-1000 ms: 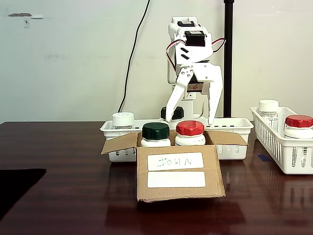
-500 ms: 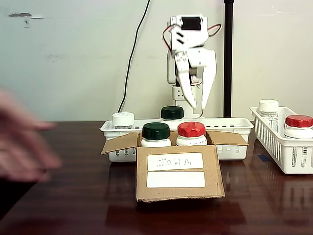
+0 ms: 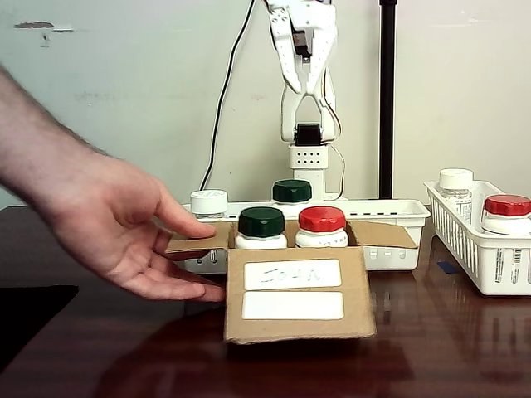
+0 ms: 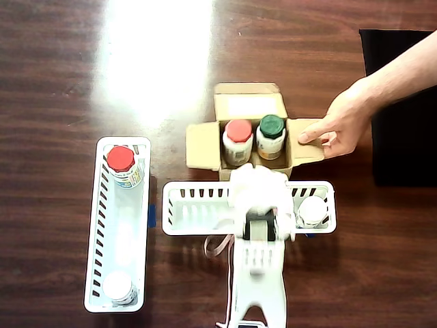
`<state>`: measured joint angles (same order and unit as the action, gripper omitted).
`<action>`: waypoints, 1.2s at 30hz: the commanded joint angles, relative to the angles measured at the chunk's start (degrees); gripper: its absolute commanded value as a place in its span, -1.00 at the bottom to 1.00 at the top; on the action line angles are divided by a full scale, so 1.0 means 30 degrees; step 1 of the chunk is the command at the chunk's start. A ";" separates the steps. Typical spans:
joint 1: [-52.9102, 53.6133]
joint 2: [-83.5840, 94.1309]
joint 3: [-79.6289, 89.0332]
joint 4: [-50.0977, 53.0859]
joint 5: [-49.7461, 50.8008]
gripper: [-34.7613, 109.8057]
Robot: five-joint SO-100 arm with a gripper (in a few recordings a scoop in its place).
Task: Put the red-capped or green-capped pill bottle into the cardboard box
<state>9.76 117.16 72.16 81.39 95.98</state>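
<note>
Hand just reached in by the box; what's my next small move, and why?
Probably hold the arm raised. A person's hand touches the cardboard box flap, and the pill bottle already stands inside beside a green-capped bottle.

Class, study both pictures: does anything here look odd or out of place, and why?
A person's hand touches the side flap of the cardboard box, where the red-capped pill bottle and a green-capped bottle stand upright. Nothing is spilled or damaged.

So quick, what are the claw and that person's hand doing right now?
Claw: raised above the baskets, holding nothing; closed.
Person's hand: open, fingers on the cardboard box flap.
</note>
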 commanded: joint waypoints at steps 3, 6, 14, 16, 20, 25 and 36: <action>-0.0938 0.6211 0.2373 0.3223 -0.0703 -0.52; -0.1963 0.9609 0.5508 0.3223 -0.1055 -0.52; -0.3691 1.4707 1.1748 0.2725 -0.1377 -0.52; -0.4072 1.5557 1.3008 0.2520 -0.1377 -0.52; -0.4893 1.6992 1.5674 0.1523 -0.1875 -0.52; -0.6182 1.8955 1.8809 0.0146 -0.2402 -0.52; -0.7734 2.6455 2.5898 -0.1055 -0.2578 -0.52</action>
<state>-11.95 190.90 146.16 79.10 87.63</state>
